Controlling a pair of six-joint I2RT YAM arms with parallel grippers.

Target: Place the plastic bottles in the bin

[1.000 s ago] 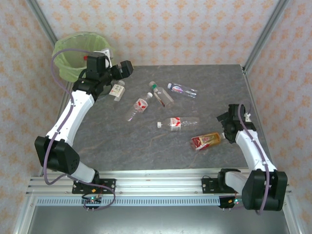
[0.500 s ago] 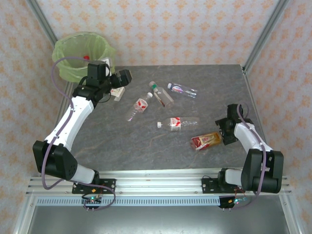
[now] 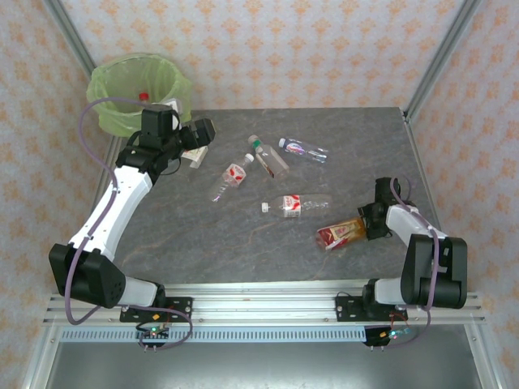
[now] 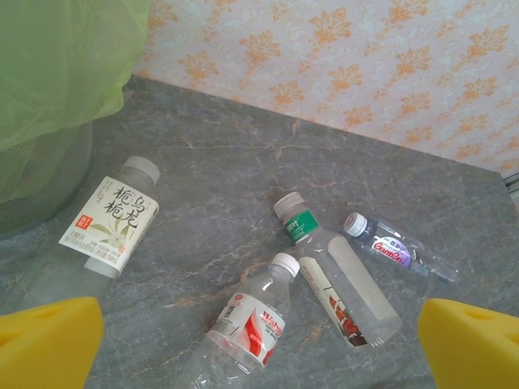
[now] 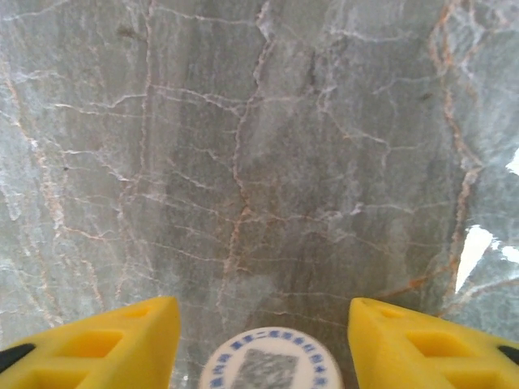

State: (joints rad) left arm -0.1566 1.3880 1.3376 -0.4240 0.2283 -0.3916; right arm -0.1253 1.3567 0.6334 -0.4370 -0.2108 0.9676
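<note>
Six plastic bottles (image 3: 231,174) lie scattered on the grey stone-patterned table (image 3: 203,243), and the bin (image 3: 101,113), lined with a light-green bag, stands at its far left corner. A red cap (image 3: 144,96) shows inside the liner; whatever carries it is hidden by the bag's folds.

The left gripper (image 3: 200,130) hangs above a cream-labelled bottle (image 4: 113,217), which lies just beside the bin's mesh wall. In the left wrist view its yellow fingers (image 4: 49,344) sit wide apart at the bottom corners, cut off by the frame and gripping nothing. Ahead of them lies a red-labelled bottle (image 4: 251,324) with its base cropped. A green-banded bottle (image 4: 332,279) lies just beside its cap, and a small purple-labelled bottle (image 4: 395,251) farther right. A clear bottle (image 3: 296,204) rests alone mid-table.

Near the right edge, the right gripper (image 3: 371,220) meets the end of a brown-orange bottle (image 3: 342,234); from above, the arm hides whether they touch. In the right wrist view the fingers stand apart with a white printed cap (image 5: 272,365) between them, and a sliver of table shows on either side of it. The print is too blurred to read, and the bottle's body is cut off below the frame.

Bare table stretches across the near left quarter and the far right corner.
</note>
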